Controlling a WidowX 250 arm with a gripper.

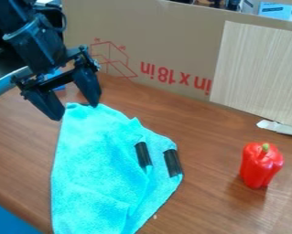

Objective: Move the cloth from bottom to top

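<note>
Turquoise cloth (93, 160) spreads across a brown table (203, 205), its upper end at the black gripper (75, 112), fingers parted wide; whether they touch the fabric is unclear.

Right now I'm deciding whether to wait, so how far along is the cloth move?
Looks done: the gripper is at the upper end of the cloth. In hand: nothing appears gripped, since the fingers stand apart there. Left: probably just lifting the gripper away, leaving the cloth as it is.
</note>
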